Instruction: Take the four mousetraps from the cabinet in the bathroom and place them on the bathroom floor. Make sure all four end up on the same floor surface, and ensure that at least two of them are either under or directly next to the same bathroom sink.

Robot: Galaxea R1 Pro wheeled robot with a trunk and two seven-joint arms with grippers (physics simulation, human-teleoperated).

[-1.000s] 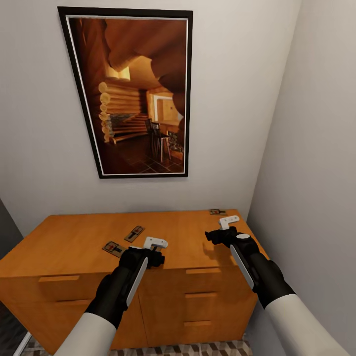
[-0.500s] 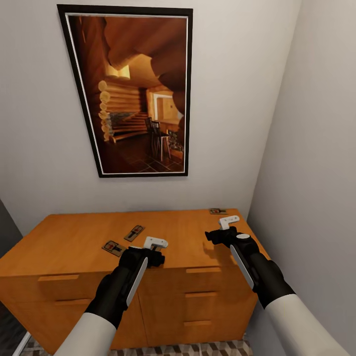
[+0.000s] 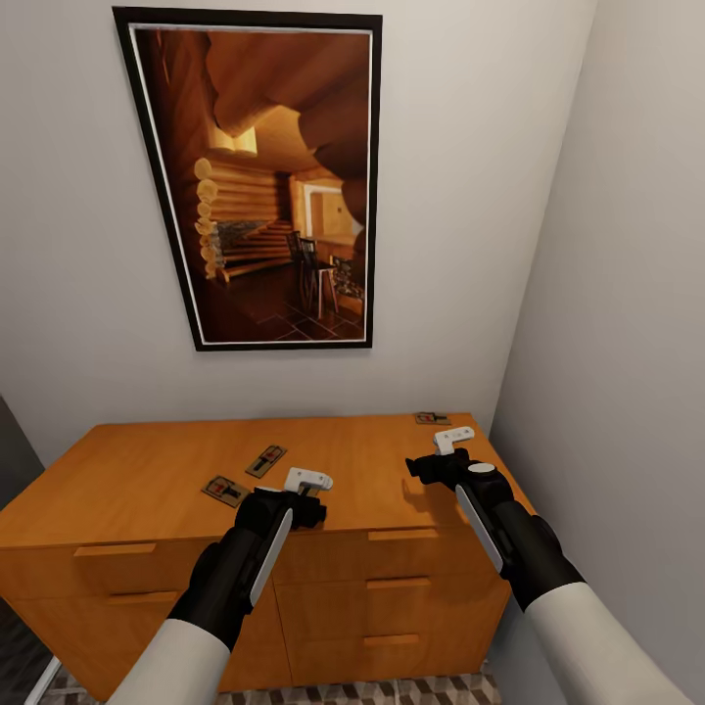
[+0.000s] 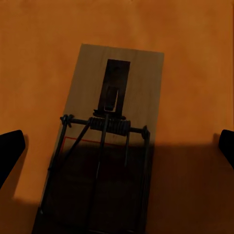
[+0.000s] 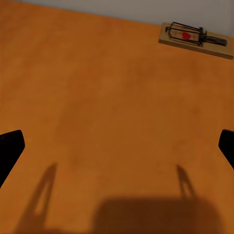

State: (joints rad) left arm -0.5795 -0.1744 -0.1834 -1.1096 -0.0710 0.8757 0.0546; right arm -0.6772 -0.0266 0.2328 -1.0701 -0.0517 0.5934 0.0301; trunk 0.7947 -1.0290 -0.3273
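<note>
Cabinet (image 3: 147, 480): orange-brown wood. Mousetraps (image 3: 265, 461): pale wood, dark metal, red mark. Floor (image 3: 392, 691), lower edge: brown-beige-white cube pattern. Walls (image 3: 470, 196): light grey.

I'm facing a corner: plain pale back wall (image 3: 470, 196) meets a plain side wall (image 3: 636, 294) at right. Big black-framed picture (image 3: 259, 181) of a log-cabin interior hangs on the back wall. Strip of cube-pattern tile floor (image 3: 392, 691) at the bottom. Soft, even light.
</note>
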